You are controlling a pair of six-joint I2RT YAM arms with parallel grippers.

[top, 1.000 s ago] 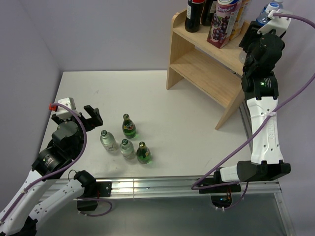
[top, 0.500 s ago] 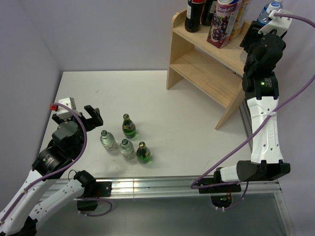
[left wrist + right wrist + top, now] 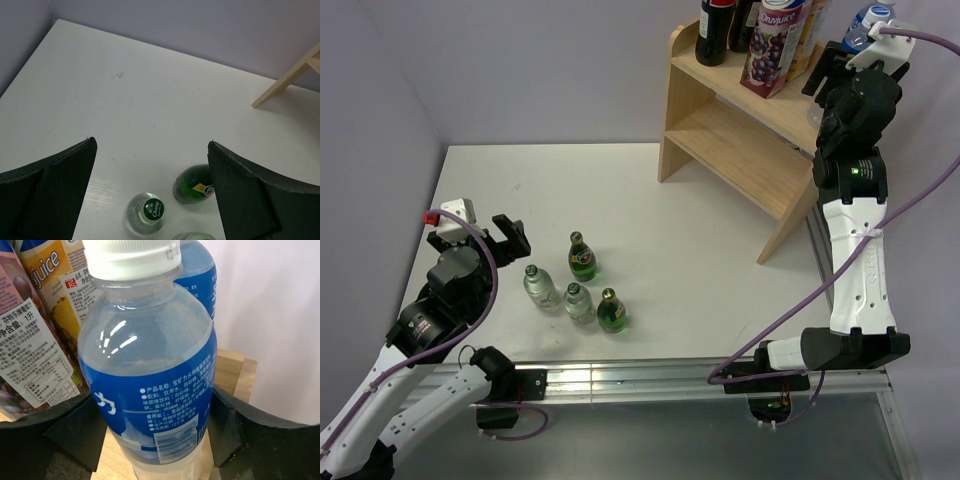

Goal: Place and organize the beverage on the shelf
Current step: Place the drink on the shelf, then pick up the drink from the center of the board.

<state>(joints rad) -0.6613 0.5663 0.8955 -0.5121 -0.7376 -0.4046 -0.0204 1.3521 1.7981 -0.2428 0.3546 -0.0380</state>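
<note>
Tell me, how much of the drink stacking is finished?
Partly. Cola bottles and juice cartons stand on top of the shelf. The right gripper flanks a water bottle there. Four small bottles wait on the table near the open left gripper.

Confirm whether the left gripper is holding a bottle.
No, the left gripper is open and empty; the clear bottle stands free beneath it.

Shelf [image 3: 740, 150]: pale bare wood, matt, grain showing. Surface [image 3: 700, 240]: white, smooth, matt, few faint scuffs. Water bottle [image 3: 150, 365]: clear glossy plastic w/ blue printed film label, white plastic cap. Juice cartons [image 3: 35, 335]: printed coated card, slight sheen. Green bottles [image 3: 583, 258]: glossy glass. Right hand [image 3: 152, 437] fingers [image 3: 65, 437]: matt black plastic. Front rail [image 3: 650, 380]: shiny bare metal.
</note>
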